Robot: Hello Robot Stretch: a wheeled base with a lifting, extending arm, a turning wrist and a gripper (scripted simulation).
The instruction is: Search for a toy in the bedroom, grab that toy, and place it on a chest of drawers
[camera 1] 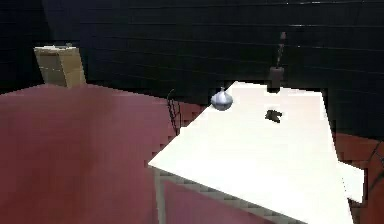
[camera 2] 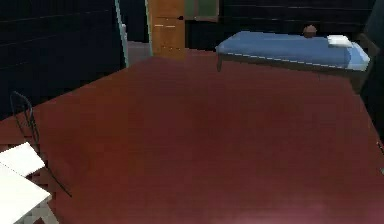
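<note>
A bed [camera 2: 285, 50] with a blue cover stands at the far side of the arm side view, with a white pillow [camera 2: 340, 41] at its right end. A small reddish-brown round thing [camera 2: 311, 30] lies on the bed near the pillow; it is too small to name. In the forward view a tan boxy piece of furniture [camera 1: 60, 65] stands against the dark wall at the upper left.
A white table [camera 1: 255, 150] takes up the forward view's right, bearing a round silver vessel [camera 1: 222, 99], a small dark object [camera 1: 273, 116] and a tall dark bottle-like item [camera 1: 277, 68]. A wire chair [camera 1: 174, 110] stands beside it. An orange door [camera 2: 167, 25] lies beyond open red floor [camera 2: 200, 130].
</note>
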